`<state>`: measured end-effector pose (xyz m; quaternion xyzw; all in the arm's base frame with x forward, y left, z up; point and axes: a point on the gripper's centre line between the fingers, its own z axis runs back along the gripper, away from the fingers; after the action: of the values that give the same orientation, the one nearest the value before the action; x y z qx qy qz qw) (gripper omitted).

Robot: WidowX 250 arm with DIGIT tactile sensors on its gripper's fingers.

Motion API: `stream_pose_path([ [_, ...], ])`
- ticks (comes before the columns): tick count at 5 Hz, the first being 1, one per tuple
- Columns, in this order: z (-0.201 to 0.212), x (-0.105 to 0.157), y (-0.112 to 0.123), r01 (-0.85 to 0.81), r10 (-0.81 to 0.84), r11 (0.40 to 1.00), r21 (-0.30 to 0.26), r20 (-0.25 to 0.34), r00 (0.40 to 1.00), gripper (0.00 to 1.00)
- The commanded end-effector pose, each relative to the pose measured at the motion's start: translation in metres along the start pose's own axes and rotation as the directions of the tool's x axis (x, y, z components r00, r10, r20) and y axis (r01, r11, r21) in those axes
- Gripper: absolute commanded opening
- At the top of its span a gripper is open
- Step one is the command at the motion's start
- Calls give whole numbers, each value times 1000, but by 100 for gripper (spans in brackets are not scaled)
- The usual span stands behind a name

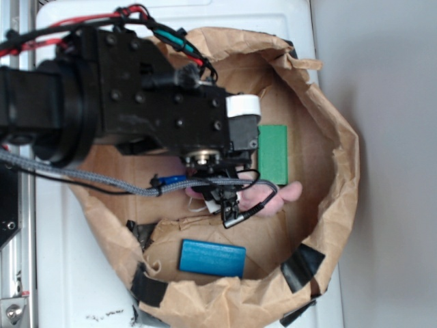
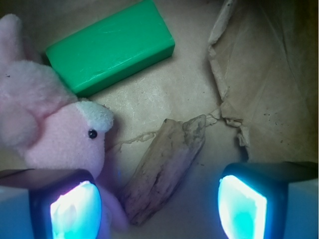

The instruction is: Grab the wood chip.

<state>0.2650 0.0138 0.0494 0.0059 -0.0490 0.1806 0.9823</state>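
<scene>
Brown kraft paper point(image 2: 269, 89), crumpled and torn at the edges, lines the floor under me. It forms a bowl-shaped nest on the white table point(image 1: 82, 287), with black tape patches point(image 1: 302, 265) along its rim.

My tool point(image 2: 158, 206) is spread wide; both finger pads point(image 2: 241, 206) glow blue-white at the bottom of the wrist view, nothing pinched between them.

Wood chip point(image 2: 164, 167): lying flat on the paper, between the two pads and a bit ahead of them, long axis running diagonally. Streaky grey-brown grain, ragged ends. Its near end sits closer to the left-of-frame pad. Not touching either pad as far as I can tell.

Pink plush toy point(image 2: 47, 119) with a black bead eye sits left of frame, just beside the chip; contact between them is hard to call, that corner is blurred.

Green block point(image 2: 112, 45) lies beyond the plush, apart from the chip.

Exterior view: my arm point(image 1: 123, 96) covers the chip. Blue block point(image 1: 212, 258) lies flat near the nest's lower edge, well apart from the green one.
</scene>
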Motion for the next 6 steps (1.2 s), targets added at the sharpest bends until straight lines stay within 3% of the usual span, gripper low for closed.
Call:
stream_pose_path([
  [1,10,12,4,-13,14,1000,-14,50,999,100],
  [2,16,10,17,-84,84,995,-57,-4,996,100],
  [3,30,1,18,-151,150,982,-114,-10,989,100],
  [4,40,8,15,-207,207,966,-152,-16,978,100],
  [5,27,20,12,-215,217,962,-166,-8,976,100],
  [6,5,27,9,-201,209,967,-155,39,977,100],
])
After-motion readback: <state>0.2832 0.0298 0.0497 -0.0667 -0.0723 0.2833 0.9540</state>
